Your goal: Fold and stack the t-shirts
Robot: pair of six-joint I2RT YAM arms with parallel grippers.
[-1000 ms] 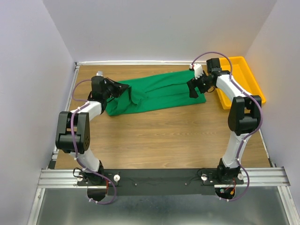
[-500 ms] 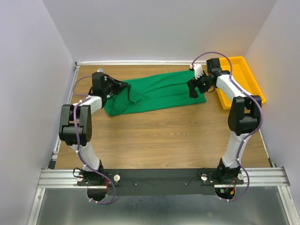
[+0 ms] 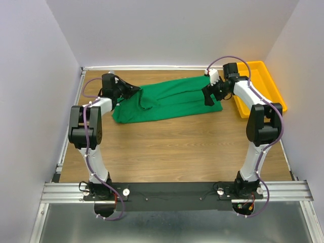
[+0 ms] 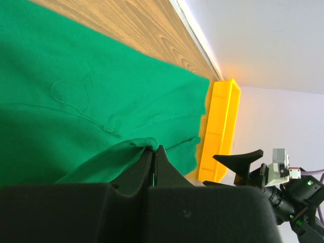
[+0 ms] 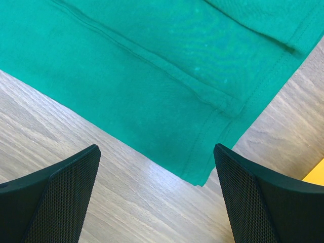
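Starting at the left: left gripper (image 3: 129,91) clamped fully shut on a raised fold of the green t-shirt (image 3: 169,100), with cloth pinched right between the fingertips on the left wrist cam. Sitting a touch farther back than a second ago, elbow swung slightly away from the left wall, and that end of the shirt dragged along and bunched up a bit more.

Spread across the far half of the table (image 3: 167,152), long axis running left to right, right end angled slightly farther back than the left. Stitched hem corner at the right end lying flat on the wood.

Over on the right: right gripper (image 3: 208,96) parked in the same spot as before, spread wide, holding nothing, hovering over that hem corner. Yellow bin (image 3: 276,96) just beside the shirt's right end.
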